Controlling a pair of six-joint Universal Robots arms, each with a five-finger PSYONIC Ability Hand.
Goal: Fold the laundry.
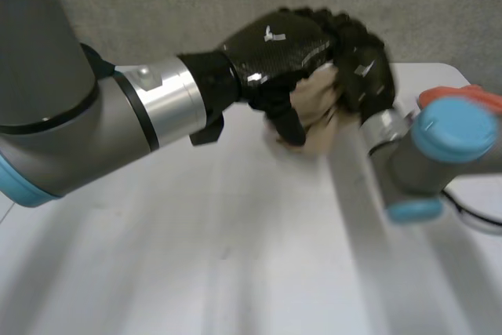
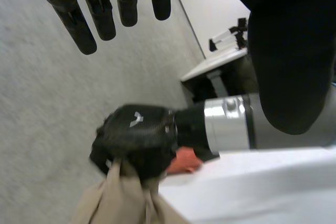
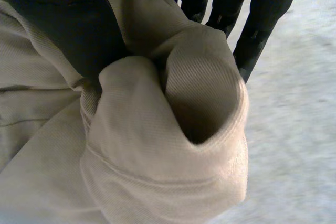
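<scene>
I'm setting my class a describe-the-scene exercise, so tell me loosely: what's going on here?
A two-armed robot is working on laundry at a white table. Its right hand has a beige cloth bunched up and pinched between its thumb and fingers, near the table's far edge. The left hand is close by the cloth with its fingers straight, holding nothing. The cloth is crumpled and no fold has been made yet.
</scene>
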